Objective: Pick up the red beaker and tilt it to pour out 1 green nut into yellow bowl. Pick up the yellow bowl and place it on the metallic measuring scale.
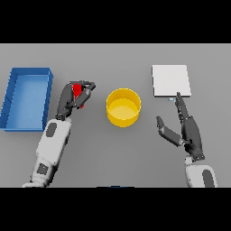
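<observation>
The red beaker (78, 91) stands left of centre, mostly hidden inside my left hand (72, 98), whose fingers and thumb curl round it. The yellow bowl (123, 107) sits in the middle of the table, a short gap to the right of that hand; I see no nut inside it. The metallic measuring scale (170, 80), a pale square plate, lies at the back right. My right hand (187, 128) hovers open just in front of the scale, fingers straight and pointing at its near edge, thumb spread toward the bowl.
A blue rectangular bin (28, 98) lies at the far left, close beside my left forearm (52, 142). The grey table (122, 153) stretches in front of the bowl.
</observation>
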